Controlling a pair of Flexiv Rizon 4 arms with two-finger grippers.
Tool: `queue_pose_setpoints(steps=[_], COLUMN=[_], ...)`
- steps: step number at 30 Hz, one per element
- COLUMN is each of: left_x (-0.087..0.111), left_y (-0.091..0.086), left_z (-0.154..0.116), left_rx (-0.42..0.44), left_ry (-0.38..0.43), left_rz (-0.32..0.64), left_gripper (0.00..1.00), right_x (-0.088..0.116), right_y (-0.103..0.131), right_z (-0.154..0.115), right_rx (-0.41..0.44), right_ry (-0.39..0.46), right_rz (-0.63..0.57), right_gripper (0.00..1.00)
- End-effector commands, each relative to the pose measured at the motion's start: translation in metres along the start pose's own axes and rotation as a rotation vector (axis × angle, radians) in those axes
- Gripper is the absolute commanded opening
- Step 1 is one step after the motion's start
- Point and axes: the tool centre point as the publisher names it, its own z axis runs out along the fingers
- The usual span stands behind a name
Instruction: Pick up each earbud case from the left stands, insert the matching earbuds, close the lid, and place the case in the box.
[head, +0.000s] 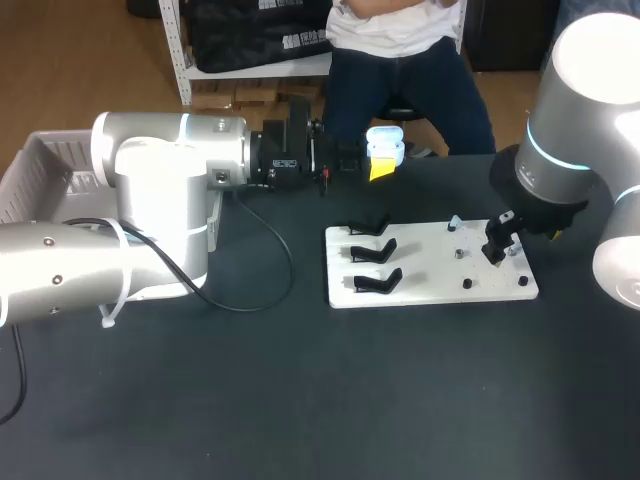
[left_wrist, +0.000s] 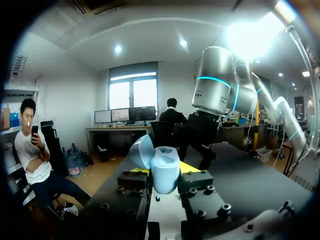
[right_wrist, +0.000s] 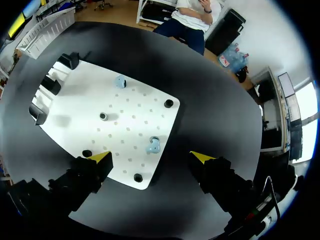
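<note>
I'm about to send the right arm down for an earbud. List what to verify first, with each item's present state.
1. Light blue plastic earbud case clamped between the left jaws, off the table: ok.
2. Case lid swung open: ok.
3. Right jaws open: ok.
4. Small light blue earbud lies on the white perforated board, ahead of the right jaws and about centred between them: ok.
5. Second light blue earbud on the board, well apart from the first: ok.
6. Case sockets empty and facing the right arm: cannot tell.
</note>
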Motion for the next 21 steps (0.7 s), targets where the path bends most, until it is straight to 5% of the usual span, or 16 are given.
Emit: queue_pose_setpoints(steps=[1, 8, 9, 10, 13, 16, 21], left_x=[0.001, 0.001, 0.001, 0.001, 0.001, 0.001, 0.001], left_y=[-0.002, -0.002, -0.002, -0.002, -0.002, -0.002, -0.002], left_z=[0.000, 0.000, 0.000, 0.000, 0.000, 0.000, 0.000], left_rx=[-0.005, -0.005, -0.005, -0.005, -0.005, -0.005, -0.005], left_ry=[-0.007, -0.007, -0.007, -0.007, -0.007, -0.007, -0.007], left_rz=[0.005, 0.005, 0.005, 0.005, 0.005, 0.005, 0.005], left_gripper=[0.00, 0.00, 0.00, 0.00, 0.00, 0.00, 0.00], right_x=[-0.002, -0.008, -0.009, -0.010, -0.010, -0.010, -0.010], right_y=[-0.003, -0.003, -0.003, -0.004, -0.004, -0.004, -0.005], right_z=[0.004, 0.009, 0.009, 0.010, 0.011, 0.012, 0.015], right_rx=[-0.005, 0.001, -0.004, -0.003, -0.006, -0.008, -0.007], right_ry=[0.023, 0.040, 0.044, 0.046, 0.053, 0.057, 0.063], right_rz=[-0.021, -0.058, -0.063, -0.067, -0.070, -0.071, -0.069], right_gripper=[1.00, 0.87, 0.81, 0.64, 0.67, 0.50, 0.49])
